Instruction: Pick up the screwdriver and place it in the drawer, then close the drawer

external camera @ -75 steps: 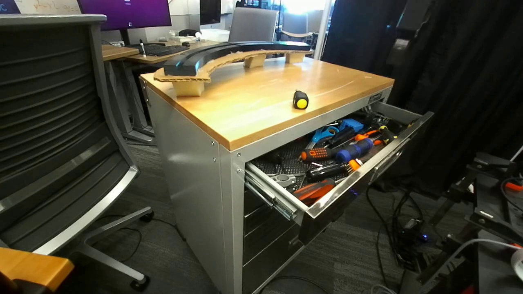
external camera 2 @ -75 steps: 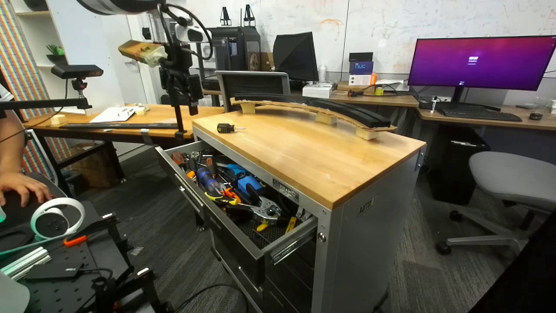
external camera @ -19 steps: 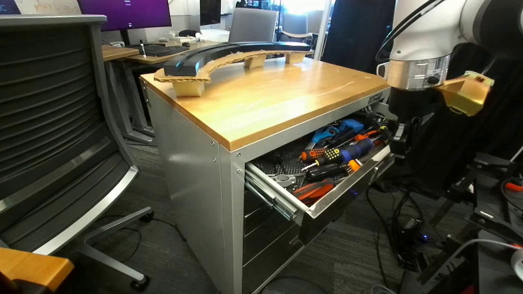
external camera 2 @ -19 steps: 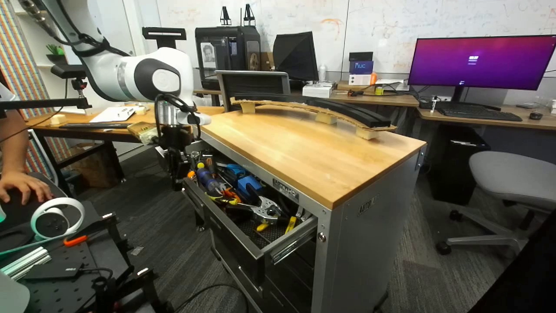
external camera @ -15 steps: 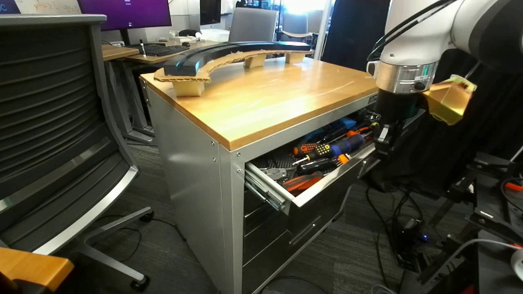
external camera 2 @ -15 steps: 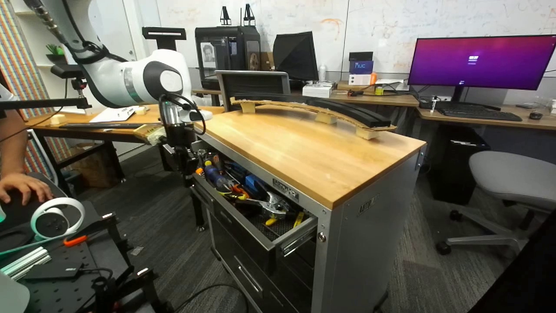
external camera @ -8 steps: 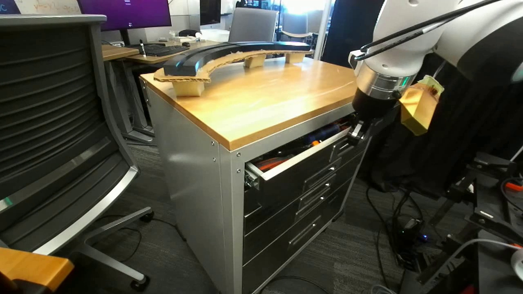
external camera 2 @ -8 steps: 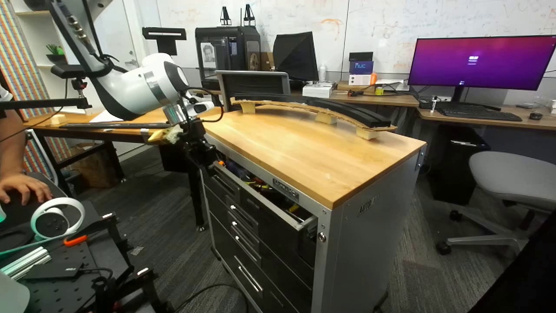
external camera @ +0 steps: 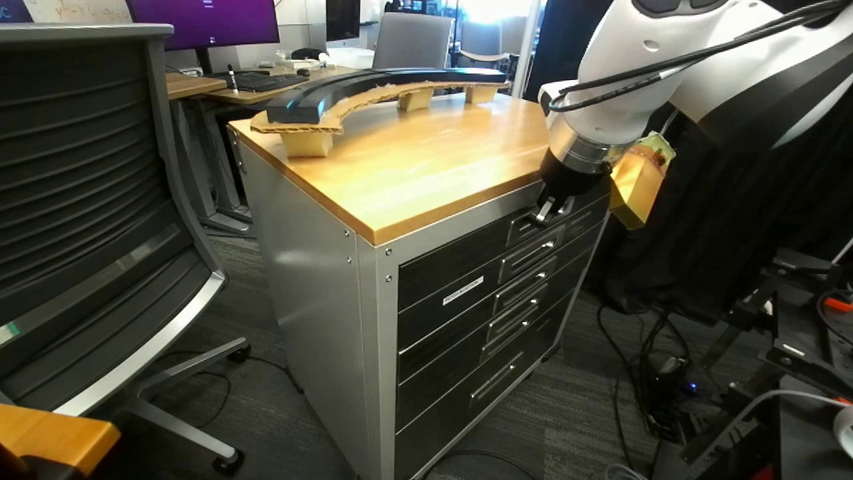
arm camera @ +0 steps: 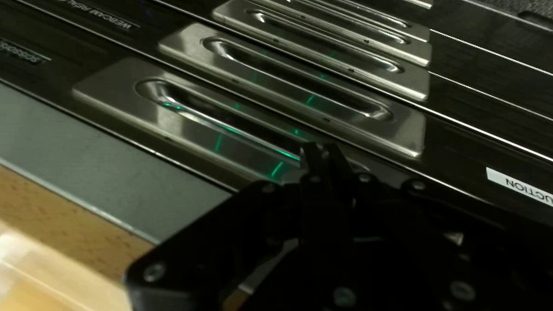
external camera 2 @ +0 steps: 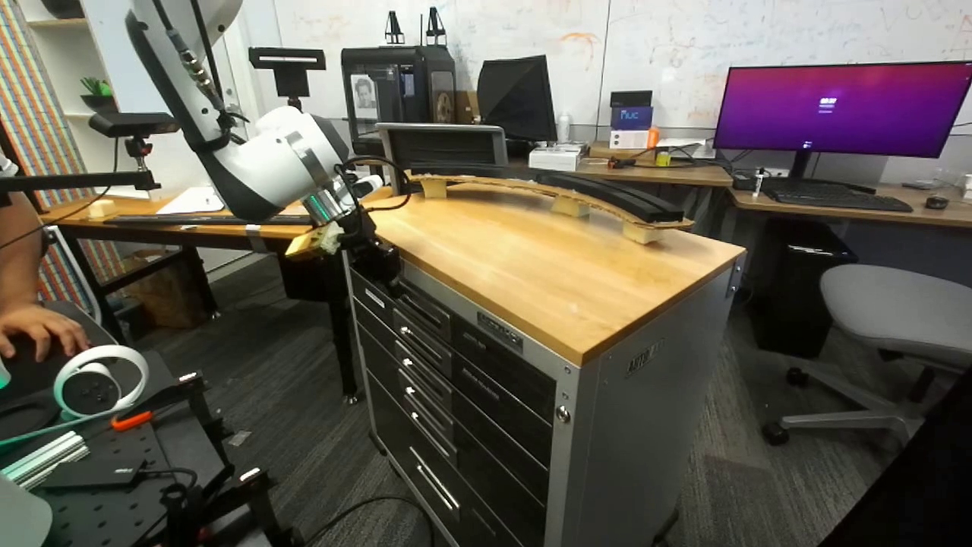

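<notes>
In the cabinet [external camera: 313,287], the drawer [external camera: 453,263] has just come flush; the screwdriver is out of sight, presumably inside. Rightward come the handle [arm camera: 203,134] and, at or just before it, the gripper [arm camera: 321,150], closed with nothing visible in it. The task looks complete; only backing away remains.

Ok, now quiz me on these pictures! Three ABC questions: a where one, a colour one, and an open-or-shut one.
1. Where's the gripper? A: on a chair; B: on the floor; C: by the top drawer.
2. What colour is the lit screen? A: purple; B: green; C: yellow.
3. The top drawer is? A: wide open; B: closed; C: half open.

1 C, the wrist view shows it there. 2 A, it glows purple. 3 B, its front sits flush with the cabinet.
</notes>
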Controlling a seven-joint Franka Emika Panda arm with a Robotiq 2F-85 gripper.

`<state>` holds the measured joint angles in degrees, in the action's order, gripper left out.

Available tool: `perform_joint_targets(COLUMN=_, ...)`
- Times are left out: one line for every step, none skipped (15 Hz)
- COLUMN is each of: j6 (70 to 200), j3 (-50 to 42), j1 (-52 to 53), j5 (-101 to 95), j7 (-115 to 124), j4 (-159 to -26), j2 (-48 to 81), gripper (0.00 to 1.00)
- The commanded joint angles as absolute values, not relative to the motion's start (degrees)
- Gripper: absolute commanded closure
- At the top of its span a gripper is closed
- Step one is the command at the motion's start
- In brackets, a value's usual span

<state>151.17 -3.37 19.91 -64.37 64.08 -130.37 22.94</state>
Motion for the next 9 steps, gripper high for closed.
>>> perform_joint_targets(j6=149.8, j3=2.5, j1=14.4, j5=-56.4, j7=53.8, j4=-134.3, j2=17.2, gripper=0.64)
perform_joint_targets(j6=149.0, j3=6.7, j1=10.8, j5=-52.7, j7=49.8, j4=-138.4, j2=14.5, gripper=0.56)
perform_joint_targets(j6=148.1, j3=10.6, j1=7.1, j5=-48.3, j7=45.5, j4=-140.2, j2=12.3, gripper=0.49)
perform_joint_targets(j6=146.3, j3=15.9, j1=2.6, j5=-43.4, j7=41.2, j4=-141.2, j2=11.8, gripper=0.41)
perform_joint_targets(j6=144.0, j3=19.0, j1=0.0, j5=-38.0, j7=37.0, j4=-141.6, j2=10.3, gripper=0.34)
perform_joint_targets(j6=141.3, j3=22.5, j1=-3.4, j5=-33.2, j7=32.7, j4=-141.4, j2=8.9, gripper=0.25)
perform_joint_targets(j6=139.6, j3=25.7, j1=-6.1, j5=-28.5, j7=28.5, j4=-141.1, j2=7.8, gripper=0.18)
perform_joint_targets(j6=138.4, j3=28.7, j1=-8.9, j5=-23.6, j7=24.2, j4=-140.3, j2=6.7, gripper=0.09)
perform_joint_targets(j6=136.8, j3=31.3, j1=-11.5, j5=-18.8, j7=19.9, j4=-139.2, j2=5.8, gripper=0.03)
